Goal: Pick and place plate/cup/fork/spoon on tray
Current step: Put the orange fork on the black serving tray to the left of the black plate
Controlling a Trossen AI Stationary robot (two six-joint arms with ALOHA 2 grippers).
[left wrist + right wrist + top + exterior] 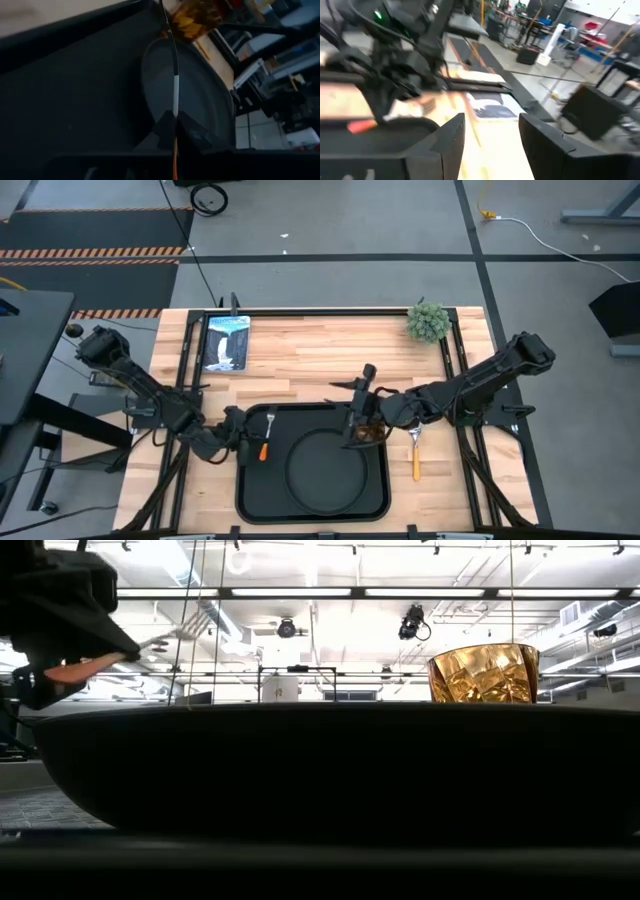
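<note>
- The left gripper point(250, 442) sat at the tray's point(255, 500) 9 o'clock edge, with its fingers point(165, 131) pinching the fork point(267, 433) by the orange handle. The low view showed the fork up off the tray, tines tilted upward.
- I'd say the fork was light and stiff, but thin and slick. A handle grip near the middle looked right, since the metal neck would probably twist out of the fingers.
- The plate point(322, 463) was lying flat in the middle of the tray. It looked rigid and fairly light, and the raised rim seemed the only place to grab it.
- The cup point(485, 673) stood upright in the tray's 1 o'clock corner. It looked like glass, so I'd expect it to be smooth, breakable and easy to tip. Going over the rim with one finger inside and one outside, squeezed gently, would be my pick.
- The right gripper point(357, 420) hung just beside the cup, on its 9 o'clock side. Its fingers point(447, 137) were spread apart with nothing between them.
- The spoon point(416, 448) was on the tabletop point(300, 350) just off the tray's 3 o'clock side, bowl toward 12 o'clock.
- It lay flat on the wood, so pinching across the orange handle seemed easiest. It looked as light and slippery as the fork.
</note>
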